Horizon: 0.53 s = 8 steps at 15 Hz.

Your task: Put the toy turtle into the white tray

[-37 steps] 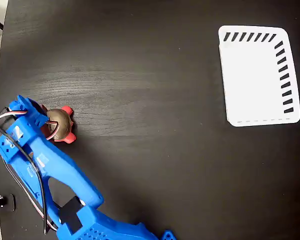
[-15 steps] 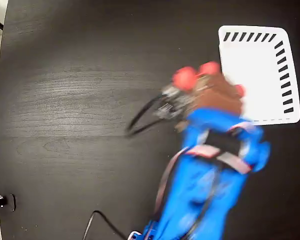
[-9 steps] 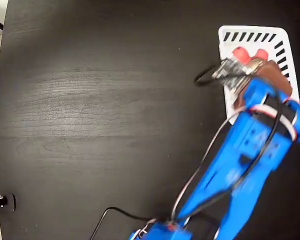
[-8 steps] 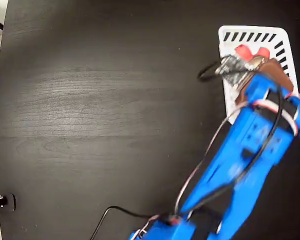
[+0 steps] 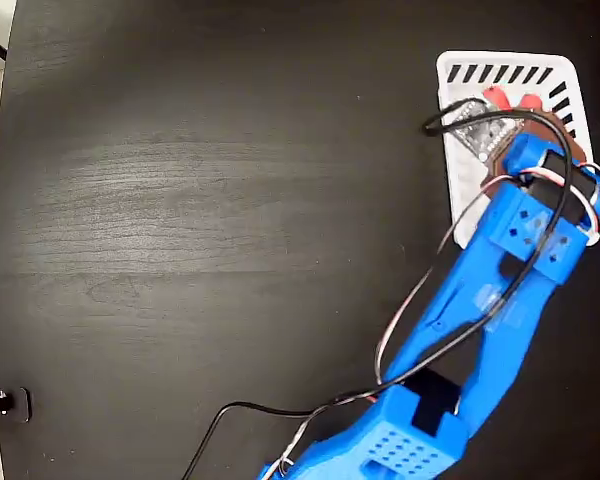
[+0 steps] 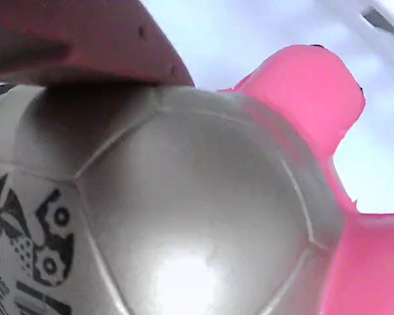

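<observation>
Dark wood-grain table (image 5: 200, 200) fills the fixed view, with the white tray (image 5: 470, 200) at the upper right and the blue arm (image 5: 500, 290) reaching diagonally up to it from the bottom edge. Over the last few seconds the arm has swung from the table's left side, where the toy turtle (image 5: 505, 100) lay, across to the tray; half a second ago it was already over the tray, and it now sits slightly further in and sharper, which suggests the sweep is slowing. Only two red parts of the turtle show past the gripper (image 5: 520, 125), over the tray's upper half near the slanted slots (image 5: 500, 73). In the wrist view the domed shell (image 6: 184, 210) fills the frame with its printed mark (image 6: 26, 223) at lower left, a finger (image 6: 72, 39) pressed on its top and pale tray surface behind: the fingers are clenched on the toy. Whether it touches the tray floor or hangs above it cannot be told. Transport appears essentially done; lowering and release remain.
</observation>
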Motion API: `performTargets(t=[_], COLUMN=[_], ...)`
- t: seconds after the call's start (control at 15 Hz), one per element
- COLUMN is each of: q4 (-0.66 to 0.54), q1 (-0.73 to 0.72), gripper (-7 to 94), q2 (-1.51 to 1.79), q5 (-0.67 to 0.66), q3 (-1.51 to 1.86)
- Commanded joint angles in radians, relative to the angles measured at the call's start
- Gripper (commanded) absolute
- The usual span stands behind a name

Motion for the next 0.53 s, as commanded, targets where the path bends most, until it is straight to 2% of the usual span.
performTargets(t=[0.0, 0.07, 0.27, 0.47], q4=[0.003, 0.003, 0.008, 0.011], q1=[0.017, 0.014, 0.006, 0.006], gripper=[27, 39, 62, 62], q2=[0.032, 0.02, 0.015, 0.018], q5=[0.002, -0.003, -0.009, -0.014], q3=[-0.063, -0.063, -0.038, -0.006])
